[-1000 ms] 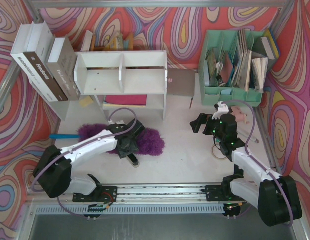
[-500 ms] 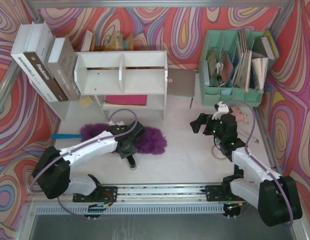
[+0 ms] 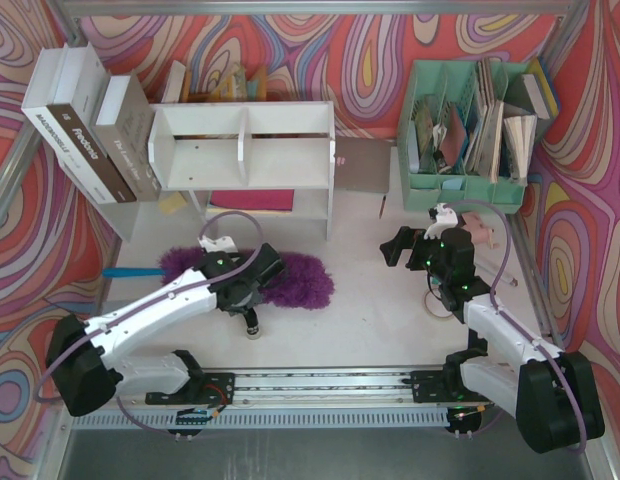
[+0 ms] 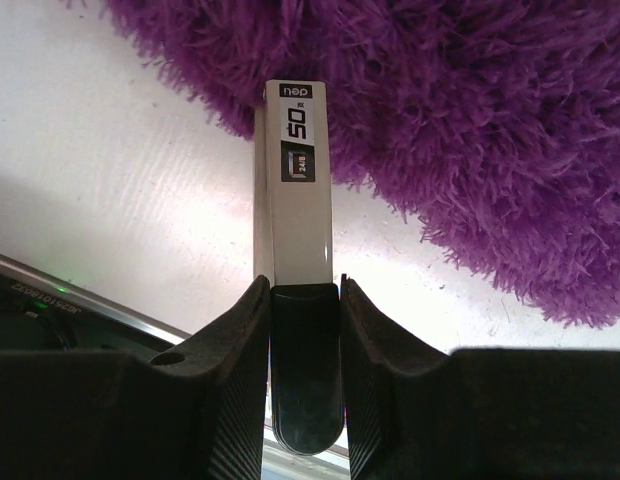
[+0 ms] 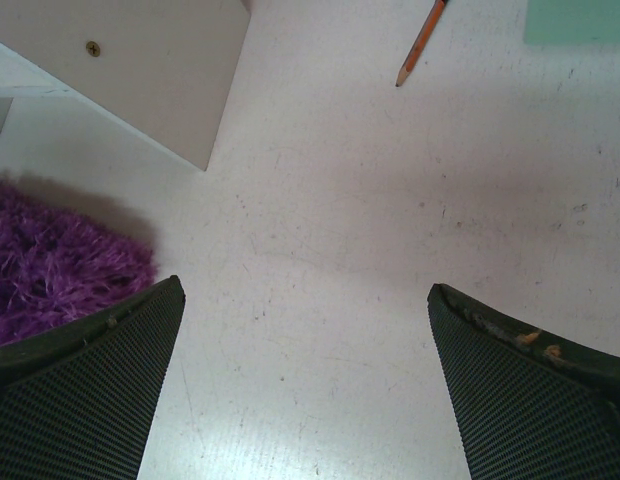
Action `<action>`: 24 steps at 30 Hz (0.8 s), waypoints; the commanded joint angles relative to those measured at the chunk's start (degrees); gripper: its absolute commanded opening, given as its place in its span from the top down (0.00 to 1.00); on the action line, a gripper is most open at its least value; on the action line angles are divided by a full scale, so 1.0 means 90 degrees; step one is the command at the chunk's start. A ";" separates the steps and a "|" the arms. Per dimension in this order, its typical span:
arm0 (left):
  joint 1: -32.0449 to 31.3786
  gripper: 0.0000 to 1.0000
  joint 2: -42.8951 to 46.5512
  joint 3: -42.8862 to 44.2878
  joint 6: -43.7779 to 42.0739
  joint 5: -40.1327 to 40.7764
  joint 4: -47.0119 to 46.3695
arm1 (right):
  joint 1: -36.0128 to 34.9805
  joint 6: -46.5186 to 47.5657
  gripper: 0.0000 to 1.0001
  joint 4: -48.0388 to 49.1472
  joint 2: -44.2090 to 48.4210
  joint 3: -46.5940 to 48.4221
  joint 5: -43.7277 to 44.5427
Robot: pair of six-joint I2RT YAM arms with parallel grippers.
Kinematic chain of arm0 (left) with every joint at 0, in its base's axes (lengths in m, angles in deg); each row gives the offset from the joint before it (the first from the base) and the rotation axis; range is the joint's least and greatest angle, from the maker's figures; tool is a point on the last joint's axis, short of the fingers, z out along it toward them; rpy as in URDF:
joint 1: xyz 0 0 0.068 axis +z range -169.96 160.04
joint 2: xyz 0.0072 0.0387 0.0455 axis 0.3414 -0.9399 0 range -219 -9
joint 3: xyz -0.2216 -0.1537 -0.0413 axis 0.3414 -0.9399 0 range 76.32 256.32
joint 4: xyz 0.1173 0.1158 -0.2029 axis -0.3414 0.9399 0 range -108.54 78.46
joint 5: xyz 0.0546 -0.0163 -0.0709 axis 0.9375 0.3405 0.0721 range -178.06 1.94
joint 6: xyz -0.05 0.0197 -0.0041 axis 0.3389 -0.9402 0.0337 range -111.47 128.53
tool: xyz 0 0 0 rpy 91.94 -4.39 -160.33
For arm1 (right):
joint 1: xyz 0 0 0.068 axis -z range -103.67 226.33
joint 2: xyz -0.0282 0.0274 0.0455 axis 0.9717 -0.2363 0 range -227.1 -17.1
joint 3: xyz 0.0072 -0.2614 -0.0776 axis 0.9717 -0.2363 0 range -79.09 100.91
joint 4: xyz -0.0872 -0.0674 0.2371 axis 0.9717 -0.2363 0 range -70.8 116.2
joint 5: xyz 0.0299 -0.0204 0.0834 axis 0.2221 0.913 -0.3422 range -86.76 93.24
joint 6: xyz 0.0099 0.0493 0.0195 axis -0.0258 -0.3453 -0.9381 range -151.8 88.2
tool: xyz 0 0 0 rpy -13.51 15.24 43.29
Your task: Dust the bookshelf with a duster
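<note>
The duster [image 3: 302, 281] lies flat on the counter [image 3: 370, 310] just in front of the bookshelf [image 3: 245, 150], its blue handle [image 3: 120, 271] pointing left. The left claw [image 4: 305, 297] hangs over the duster's middle, but what it grips is not the duster. Its jaws are nearly closed on the black end of a pale grey stapler. The stapler's far tip reaches the edge of the purple fluff. The right claw [image 5: 305, 290] hovers well to the right with its jaws spread wide and nothing between them. A pencil [image 5: 422, 42] lies on the counter beyond it.
</note>
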 commanded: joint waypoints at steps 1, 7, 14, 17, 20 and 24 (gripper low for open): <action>-0.0073 0.98 0.0227 0.0178 0.0261 0.0515 0.0469 | -0.0028 -0.0062 0.01 0.0127 0.0020 -0.0020 0.0043; -0.0089 1.00 0.0166 0.0098 0.0282 0.0552 0.0395 | -0.0029 -0.0058 0.01 0.0116 0.0027 -0.0017 0.0085; -0.0084 1.00 0.0010 -0.0494 0.0456 0.0201 -0.0138 | -0.0029 -0.0058 0.01 0.0105 0.0047 -0.0019 0.0071; -0.0082 1.00 0.0262 -0.0576 0.0638 0.0434 0.0029 | -0.0026 -0.0055 0.01 0.0123 0.0045 -0.0030 0.0068; -0.0090 1.00 0.0483 -0.0519 0.0772 0.0716 0.0353 | -0.0031 -0.0058 0.01 0.0134 0.0030 -0.0031 0.0067; -0.0089 1.00 0.0666 -0.0278 0.1134 0.1093 0.1131 | -0.0028 -0.0064 0.01 0.0139 0.0062 -0.0045 0.0065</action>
